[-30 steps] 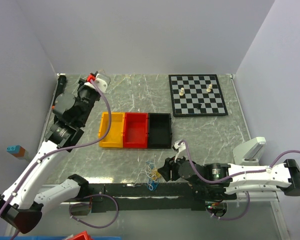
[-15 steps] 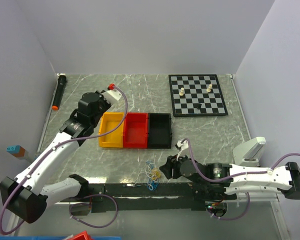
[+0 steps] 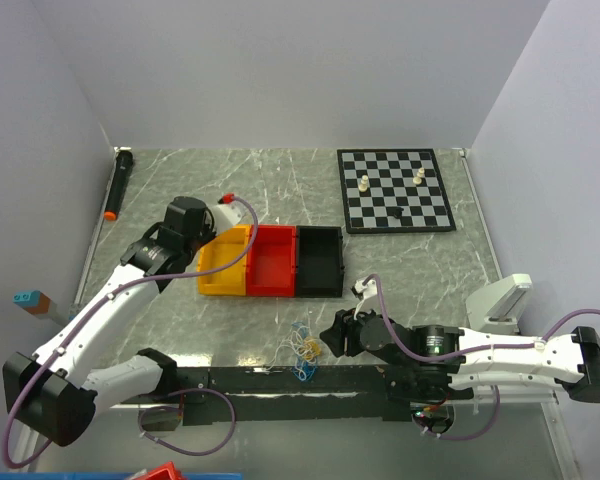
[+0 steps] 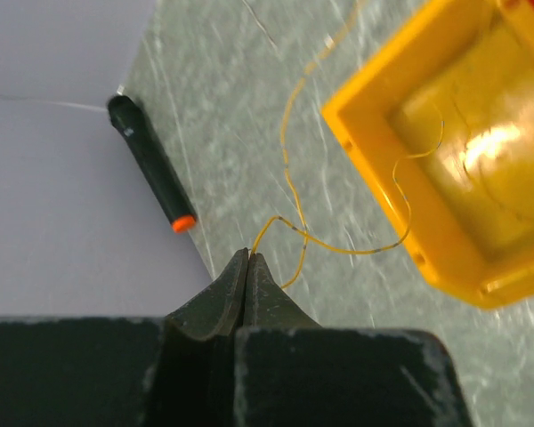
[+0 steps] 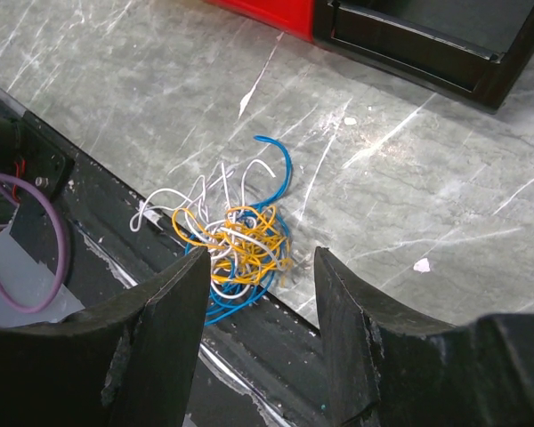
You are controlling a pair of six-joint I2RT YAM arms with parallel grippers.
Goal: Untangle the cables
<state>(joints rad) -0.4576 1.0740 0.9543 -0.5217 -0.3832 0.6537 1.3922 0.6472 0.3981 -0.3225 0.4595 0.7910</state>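
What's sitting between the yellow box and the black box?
A red open plastic bin, in line with the yellow plastic bin and black plastic bin; the top external view shows it.

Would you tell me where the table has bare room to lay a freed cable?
Bare table lies between the microphone and the chessboard, and right of the black bin. Crowded: the cables by the right gripper at the near edge, and the left gripper beside the yellow bin.

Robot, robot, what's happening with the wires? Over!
Left fingers shut on yellow wire, draped over yellow bin wall. Right fingers open above clump. Nothing covering clump.
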